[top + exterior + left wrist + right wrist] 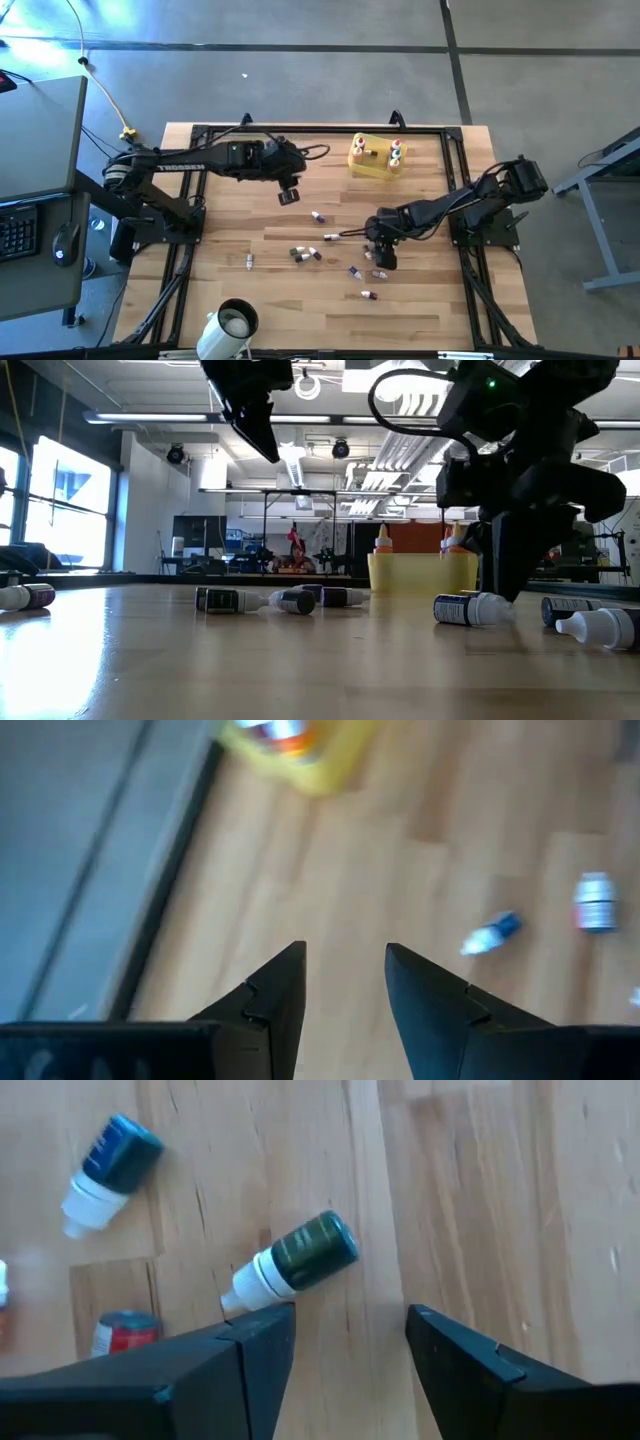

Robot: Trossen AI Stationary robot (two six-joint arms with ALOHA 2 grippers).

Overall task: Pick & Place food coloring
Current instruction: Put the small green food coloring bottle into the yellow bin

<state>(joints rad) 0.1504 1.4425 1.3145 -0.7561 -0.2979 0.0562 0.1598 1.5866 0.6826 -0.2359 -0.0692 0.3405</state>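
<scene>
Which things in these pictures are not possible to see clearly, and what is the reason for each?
- Yellow tray: blurred and cut by the edge in the left wrist view, so its contents are unclear.
- Red bottle: right wrist view, partly hidden by the right hand's finger.
- Scattered bottles: high view, too small to tell their colours.
- White mug: high view, cut by the bottom edge.

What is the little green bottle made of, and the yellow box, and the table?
The green bottle looks like plastic: a smooth dark green body with a white ribbed cap. The yellow box seems to be see-through plastic, since bottles show through its wall in the low view. The table looks like wood: pale planks with grain lines and joints, and a slight sheen.
</scene>
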